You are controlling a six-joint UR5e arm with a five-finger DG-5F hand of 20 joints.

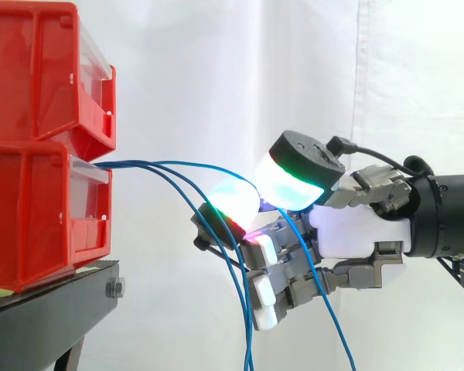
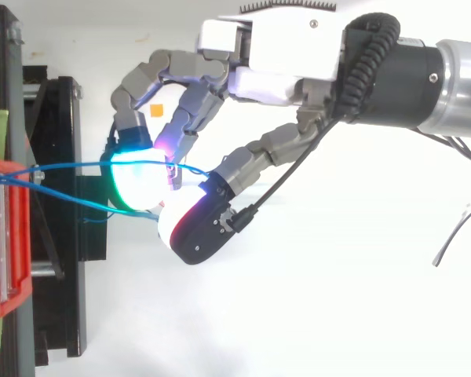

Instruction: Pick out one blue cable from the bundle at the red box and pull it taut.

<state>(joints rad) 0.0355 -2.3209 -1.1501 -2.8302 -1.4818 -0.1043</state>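
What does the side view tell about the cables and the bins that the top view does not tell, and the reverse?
Side view: two red bins stand stacked on the black stand. The blue cables leave the lower bin's front and hang down to the lower edge.
Top view: the cables spread apart sideways from the bin, and one blue cable runs almost straight to the glowing pads.
Both: the hand, with curled fingers that seem closed on that cable.
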